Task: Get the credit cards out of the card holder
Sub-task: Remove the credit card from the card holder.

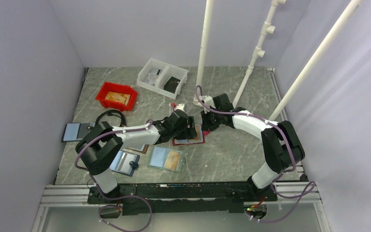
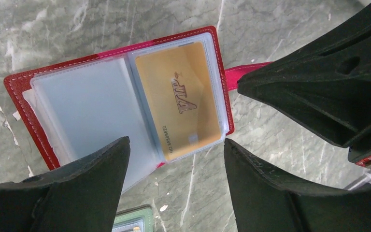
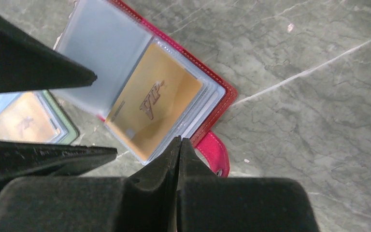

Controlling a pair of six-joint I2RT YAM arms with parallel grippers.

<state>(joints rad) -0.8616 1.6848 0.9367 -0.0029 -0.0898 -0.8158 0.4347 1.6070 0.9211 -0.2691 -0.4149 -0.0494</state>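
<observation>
Two claws at work: left claw [image 2: 176, 145] gaping, empty, straddling the card holder [image 2: 19, 87] at its 6 o'clock edge. Right claw [image 3: 178, 141] pinched closed at 3 o'clock, nothing visibly held, by the pink tab [image 2: 239, 72]. Holder lies open on the desk [image 2: 101, 19], gold credit card [image 2: 181, 99] sleeved inside.

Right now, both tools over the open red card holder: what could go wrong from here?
The right tool is shut at the edge of the clear plastic sleeves, beside the gold VIP card; it may have pinched a sleeve or nothing, so a pull could drag the whole red-edged folding card holder.
The left tool is open, straddling the holder's edge, apparently not pinning it; the holder can slide.
The tools sit close together and could collide.
</observation>
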